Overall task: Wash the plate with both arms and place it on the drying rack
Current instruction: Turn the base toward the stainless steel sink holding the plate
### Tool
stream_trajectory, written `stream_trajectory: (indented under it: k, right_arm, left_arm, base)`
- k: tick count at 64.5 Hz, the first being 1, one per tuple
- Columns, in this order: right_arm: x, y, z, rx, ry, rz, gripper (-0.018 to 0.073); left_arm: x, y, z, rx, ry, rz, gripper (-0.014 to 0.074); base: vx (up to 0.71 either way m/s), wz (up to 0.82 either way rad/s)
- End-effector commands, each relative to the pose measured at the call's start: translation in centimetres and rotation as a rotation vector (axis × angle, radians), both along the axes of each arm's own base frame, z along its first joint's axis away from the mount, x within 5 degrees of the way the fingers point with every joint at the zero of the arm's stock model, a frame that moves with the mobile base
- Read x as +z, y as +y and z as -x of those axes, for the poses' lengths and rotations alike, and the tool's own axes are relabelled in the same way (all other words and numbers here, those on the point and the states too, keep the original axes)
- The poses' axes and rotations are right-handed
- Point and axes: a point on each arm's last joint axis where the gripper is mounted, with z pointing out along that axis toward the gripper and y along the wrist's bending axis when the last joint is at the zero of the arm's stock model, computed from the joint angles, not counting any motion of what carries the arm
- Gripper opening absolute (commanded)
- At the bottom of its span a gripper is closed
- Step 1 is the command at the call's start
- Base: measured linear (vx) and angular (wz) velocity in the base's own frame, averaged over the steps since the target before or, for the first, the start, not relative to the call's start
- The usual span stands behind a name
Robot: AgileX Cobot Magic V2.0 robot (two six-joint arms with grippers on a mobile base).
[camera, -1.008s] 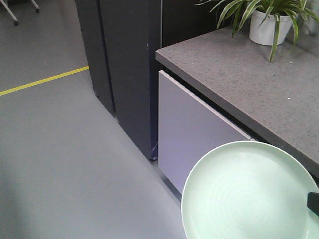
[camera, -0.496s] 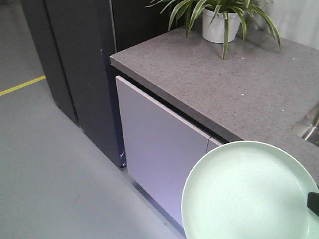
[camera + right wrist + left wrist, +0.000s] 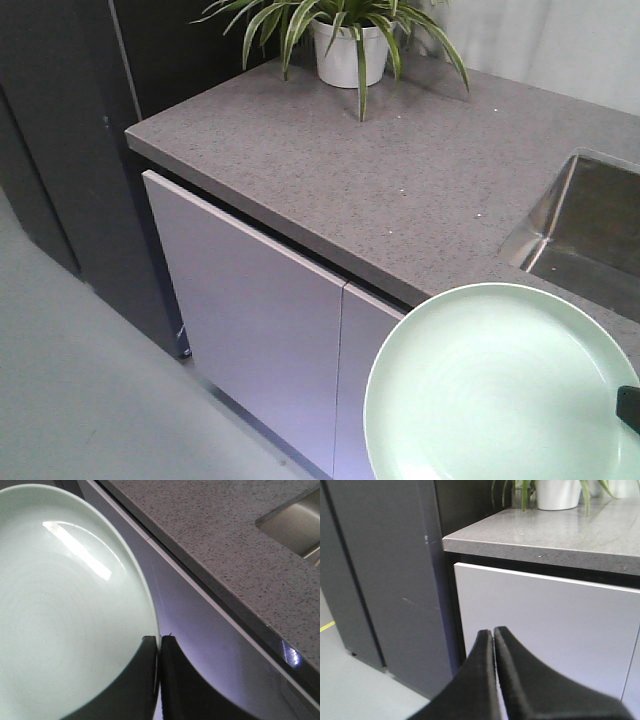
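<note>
Table [image 3: 400, 190]: grey speckled top, the largest thing in view. Pale cupboard doors [image 3: 250, 330] sit below its front edge.

Sink [image 3: 590, 230]: steel basin sunk into the table at far right, only partly in frame. No tap visible.

Plate [image 3: 490, 390]: pale green, round, low rim, glossy with faint rings. It is held in the air in front of the table edge, face up towards the front camera, not yet over the sink.

Potted plant [image 3: 350, 50]: white pot at the back of the table, well apart from the plate.

Right hand [image 3: 159, 642]: both fingers are pinched on the plate's rim, one on each face. This is the only hold on it.

Left hand [image 3: 493, 632]: fingers pressed together, nothing between them. It points at the cupboard front, clear of the plate.

Drying rack: not in view.

Handling, judged:
- The plate looks stiff and hard, so it will not flex, and it could probably chip or break if dropped.
- The glaze is slick, more so once wet.
- A single pinch at the edge leaves the plate free to pivot.
- A second hold on the opposite rim by the left hand would steady it for washing.
- Grip on the rim, not the flat centre.
</note>
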Motion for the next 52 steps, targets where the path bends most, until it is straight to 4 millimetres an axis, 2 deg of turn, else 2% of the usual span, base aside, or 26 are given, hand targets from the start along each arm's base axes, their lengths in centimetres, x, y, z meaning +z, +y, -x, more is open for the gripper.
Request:
stream_trajectory:
  k: [1,52]
  right_arm:
    - [1.2,-0.05,-0.37,-0.027,-0.07,-0.03,-0.0001]
    - [1.2,-0.05,-0.37,-0.027,-0.07,-0.03,-0.0001]
  left_arm:
    - [1.46,-0.07,0.12,-0.009,-0.108,0.02,-0.0006]
    - [1.46,-0.07,0.12,-0.009,-0.108,0.02,-0.0006]
  base:
    - [0.06,-0.27]
    - [0.05,-0.3]
